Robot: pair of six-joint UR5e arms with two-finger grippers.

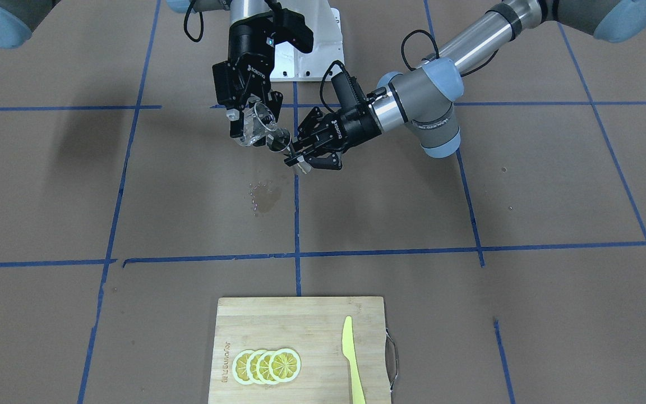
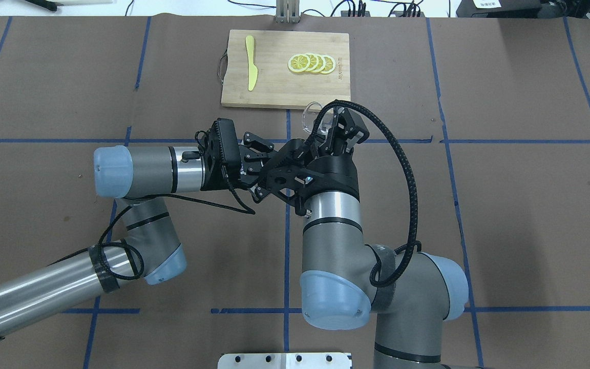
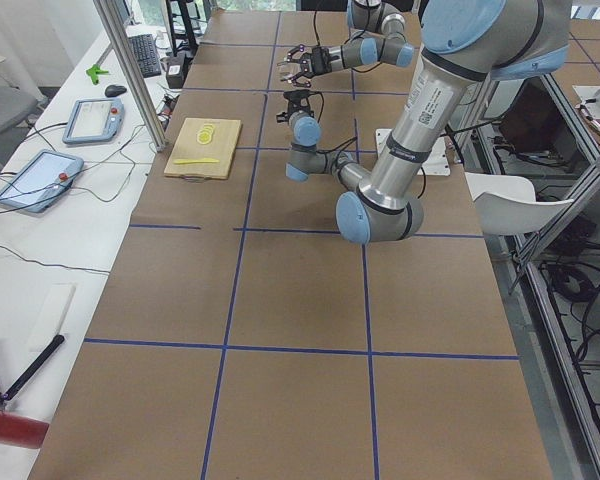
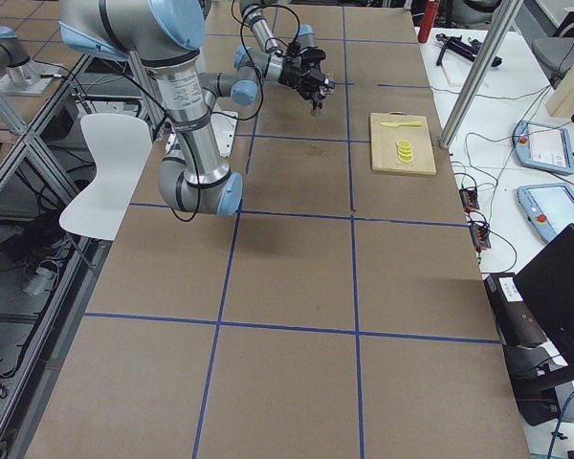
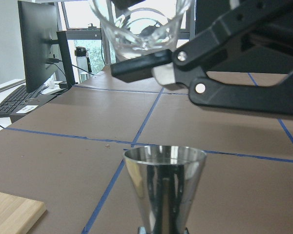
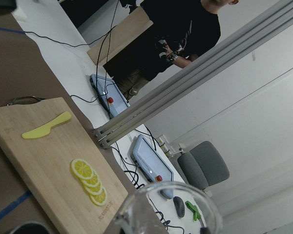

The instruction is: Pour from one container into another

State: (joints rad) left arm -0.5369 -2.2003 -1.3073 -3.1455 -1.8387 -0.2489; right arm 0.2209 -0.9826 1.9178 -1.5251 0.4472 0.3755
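Note:
A clear glass cup (image 1: 257,124) hangs tilted above the table, my right gripper (image 1: 250,119) shut on it. Its lip leans toward a small steel jigger (image 1: 279,140), which my left gripper (image 1: 294,156) is shut on from the side. In the left wrist view the jigger's open cone (image 5: 164,183) stands upright just below the glass cup (image 5: 139,22). The right wrist view shows only the cup's rim (image 6: 172,207). From overhead the cup (image 2: 310,115) pokes out beyond my right gripper (image 2: 328,134), and the jigger is hidden under the arms. I see no liquid falling.
A wet patch (image 1: 264,196) marks the brown table below the grippers. At the far side lies a wooden cutting board (image 1: 300,325) with lemon slices (image 1: 267,366) and a yellow knife (image 1: 352,359). A person (image 6: 171,34) stands beyond the table's edge.

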